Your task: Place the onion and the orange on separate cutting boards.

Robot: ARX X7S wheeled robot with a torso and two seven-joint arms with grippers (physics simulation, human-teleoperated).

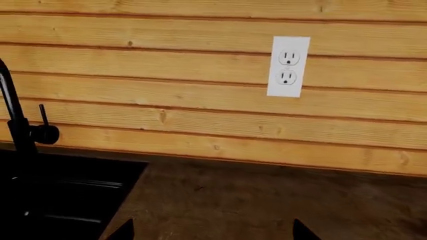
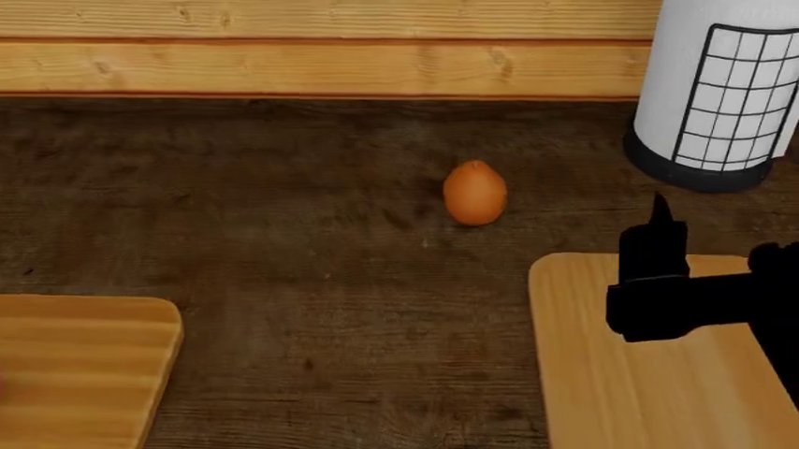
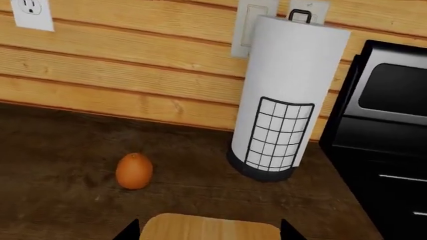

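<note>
Right now your orange sits alone on the dark brown counter, upright on its broader end, touching nothing. Take it as your landmark. Bare counter surrounds it on every side, so you have open room all around it.

Behind the orange runs the wooden plank wall, with a strip of bare counter between. To its right and farther back stands the paper towel roll in its black wire holder, near but apart from the fruit. In the right wrist view a black appliance stands beyond the roll.

Nearer you and to the right of the orange lies the pale cutting board; its rounded far-left corner is the closest edge, with a clear gap of counter between. Nearer you and well to the left lies the striped golden cutting board, only its far-right corner showing.

Your right gripper hovers over the pale board's far edge. In the right wrist view its two fingertips sit wide apart, holding nothing, with the orange ahead of them and off toward the left tip's side, outside the gap.

Your left gripper also shows two tips spread wide and empty over bare counter, beside a black sink with a black faucet; a white outlet is on the wall ahead. Only a sliver of the onion can be seen, on the golden board at the head view's left edge.
</note>
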